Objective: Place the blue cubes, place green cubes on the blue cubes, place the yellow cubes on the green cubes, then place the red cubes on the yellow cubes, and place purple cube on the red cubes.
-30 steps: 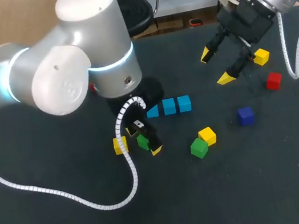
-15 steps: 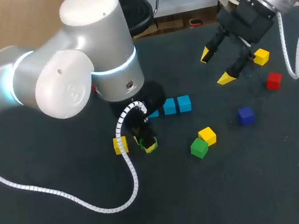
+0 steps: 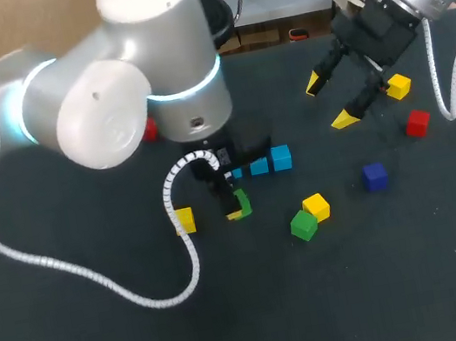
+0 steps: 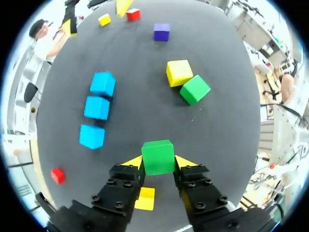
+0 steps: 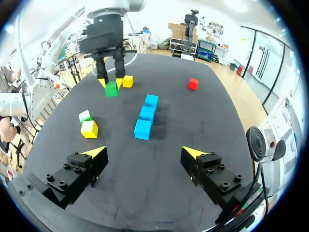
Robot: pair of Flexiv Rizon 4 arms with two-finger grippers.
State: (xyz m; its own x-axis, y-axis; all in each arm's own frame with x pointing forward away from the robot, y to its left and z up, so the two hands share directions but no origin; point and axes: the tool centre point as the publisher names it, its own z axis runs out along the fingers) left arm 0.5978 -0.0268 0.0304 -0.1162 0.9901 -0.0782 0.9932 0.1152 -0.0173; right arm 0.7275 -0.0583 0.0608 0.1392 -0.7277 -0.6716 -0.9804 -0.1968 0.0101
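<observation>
My left gripper [image 3: 236,207] is shut on a green cube [image 4: 158,157], held just above the table beside the near end of a row of three light blue cubes [image 3: 260,166]. In the left wrist view the row [image 4: 97,107] lies ahead and to one side of the fingers. A second green cube [image 3: 304,225] touches a yellow cube [image 3: 316,206]. Another yellow cube [image 3: 185,220] lies under my left wrist. My right gripper [image 3: 328,101] hangs open and empty above the table's far right; the blue row [image 5: 147,114] lies ahead of it.
At the far right lie a yellow cube [image 3: 399,86], a red cube [image 3: 417,122] and a dark blue-purple cube [image 3: 375,175]. A red cube [image 3: 148,130] peeks out behind my left arm. My left arm's white cable [image 3: 97,277] loops over the left side.
My left gripper closed on the green cube and carried it up and right, toward the blue row. My right arm has kept still.
</observation>
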